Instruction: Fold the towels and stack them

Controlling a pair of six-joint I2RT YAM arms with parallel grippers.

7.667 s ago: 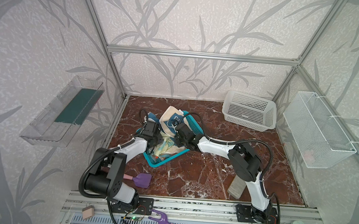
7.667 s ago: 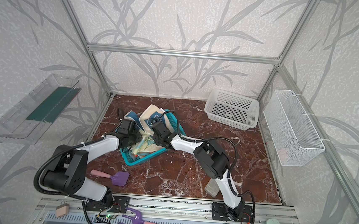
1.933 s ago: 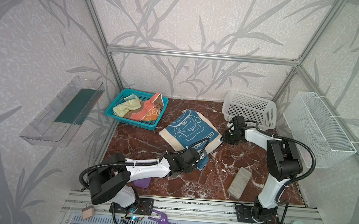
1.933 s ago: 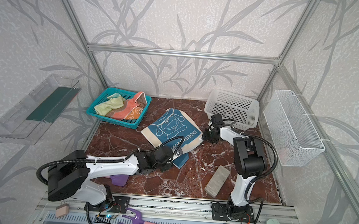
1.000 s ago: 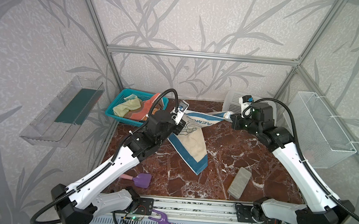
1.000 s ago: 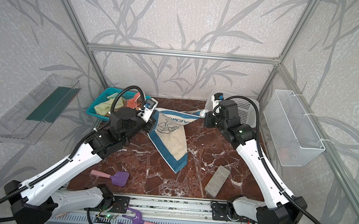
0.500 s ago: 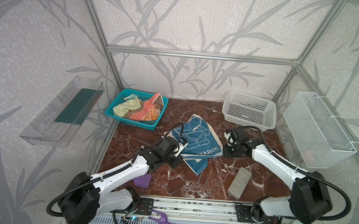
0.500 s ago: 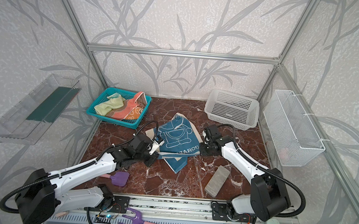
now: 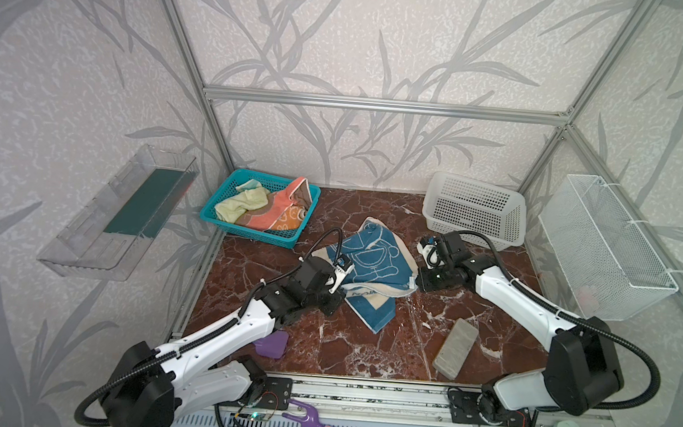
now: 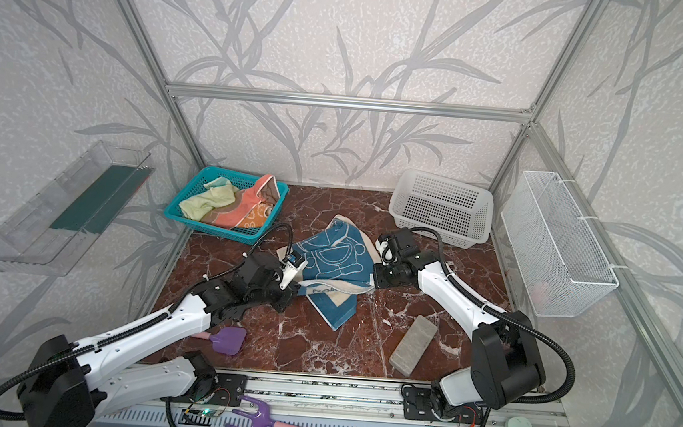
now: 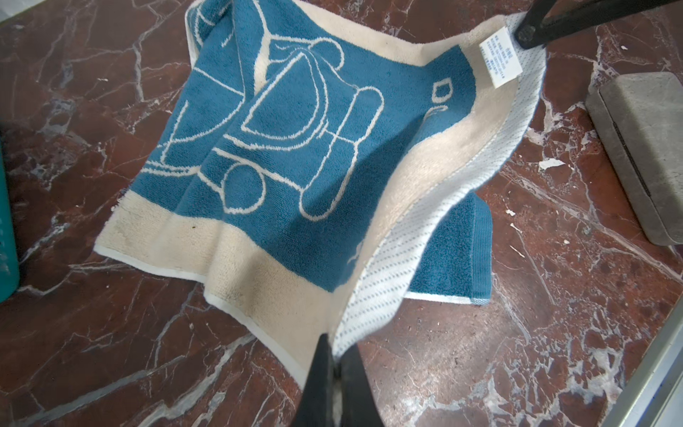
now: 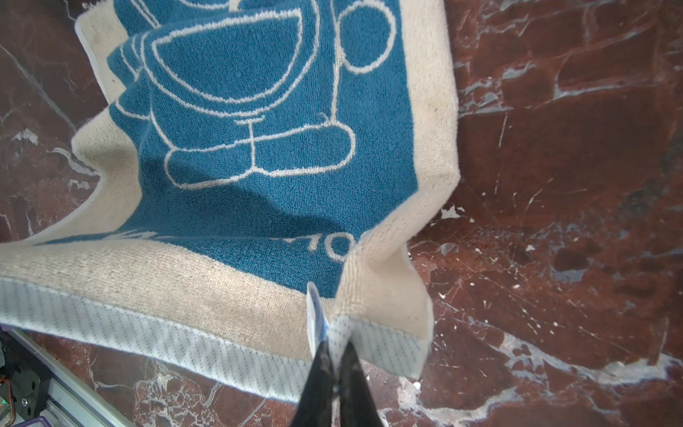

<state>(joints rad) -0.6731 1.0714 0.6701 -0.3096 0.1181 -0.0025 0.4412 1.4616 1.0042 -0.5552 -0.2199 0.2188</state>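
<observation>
The blue-and-cream cartoon-cat towel (image 9: pixel 373 267) (image 10: pixel 330 259) lies partly doubled over in the middle of the marble floor, its near edge raised. My left gripper (image 11: pixel 334 347) (image 9: pixel 336 299) is shut on that edge's left corner. My right gripper (image 12: pixel 334 345) (image 9: pixel 417 285) is shut on the right corner beside the white label (image 11: pixel 500 61). The edge sags between them over a blue layer (image 11: pixel 454 255) underneath. A pale yellow towel (image 9: pixel 240 206) and a salmon-orange towel (image 9: pixel 283 216) lie crumpled in the teal basket (image 9: pixel 222 230) at the back left.
A grey block (image 9: pixel 455 348) lies front right on the floor. A white perforated basket (image 9: pixel 473 208) stands at the back right, and a wire basket (image 9: pixel 604 247) hangs on the right wall. A purple toy shovel (image 9: pixel 269 344) lies under my left arm.
A second ago both grippers held the towel stretched high at the back. They have come down and forward with it, and its near edge now hangs low over the floor.
</observation>
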